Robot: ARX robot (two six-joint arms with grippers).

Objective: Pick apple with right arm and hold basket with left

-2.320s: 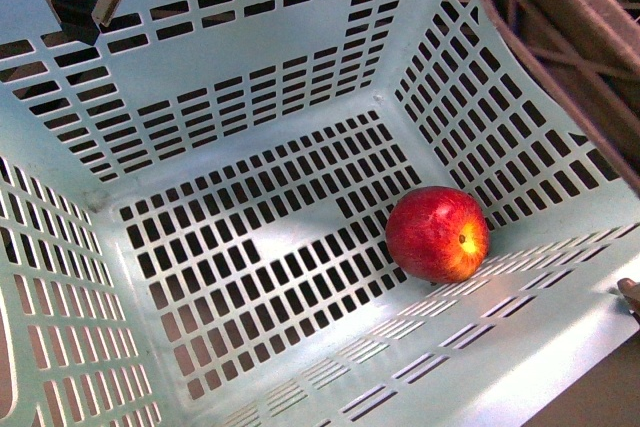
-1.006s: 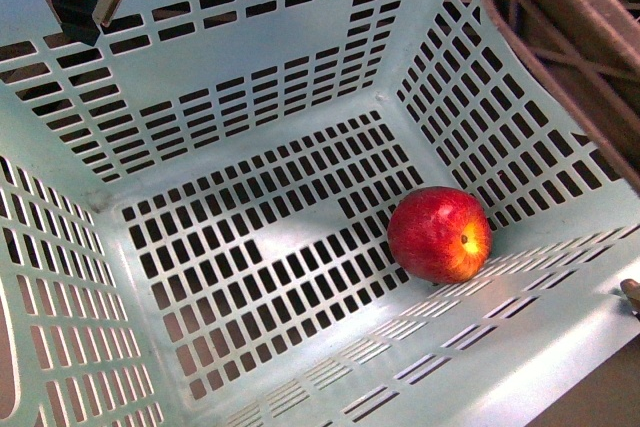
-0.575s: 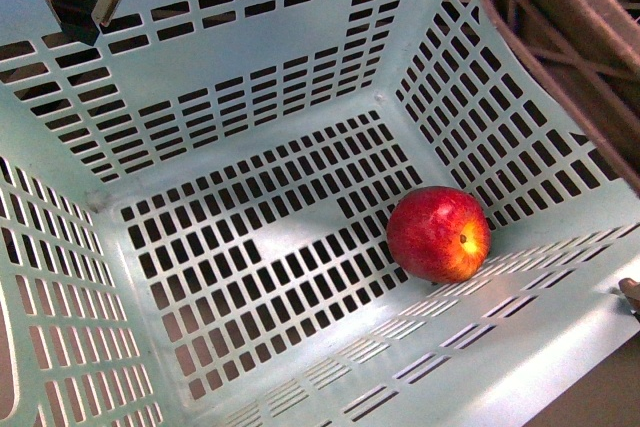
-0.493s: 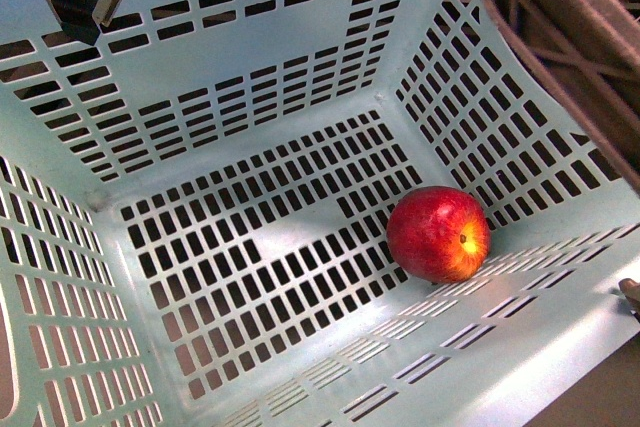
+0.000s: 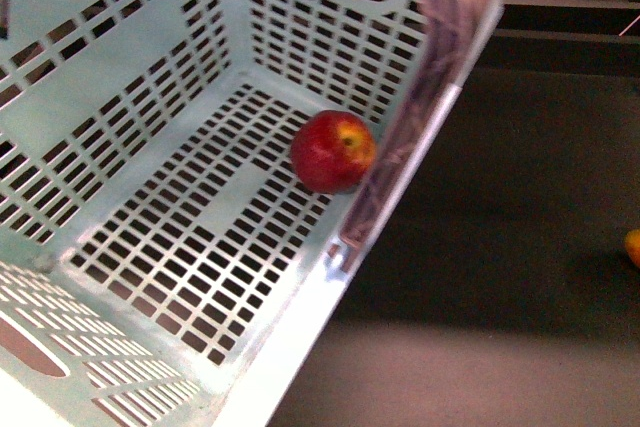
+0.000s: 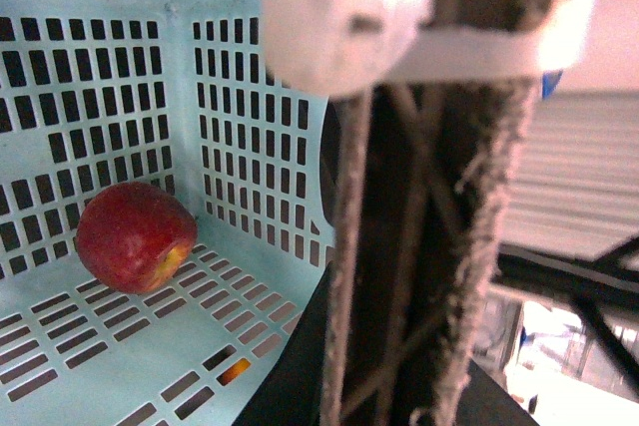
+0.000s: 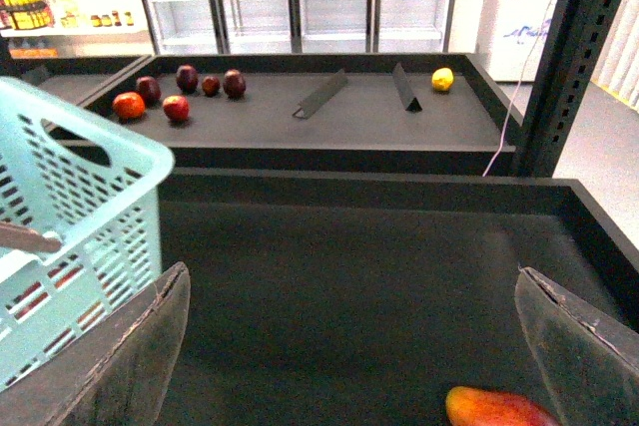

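Basket (image 5: 290, 332) is tilted over the left edge of the desk (image 5: 520, 147). Apple (image 5: 333, 152) lies on the basket floor, touching the wall that faces the desk's right edge, stem pit up. Left gripper (image 5: 352, 227): jaws closed on the basket's rim. It is holding the basket. Right gripper (image 7: 351, 276): jaws wide, nothing in them, over bare desk beside the basket. Orange-yellow fruit (image 7: 499, 408) lies on the desk near the right edge, well apart from the basket.
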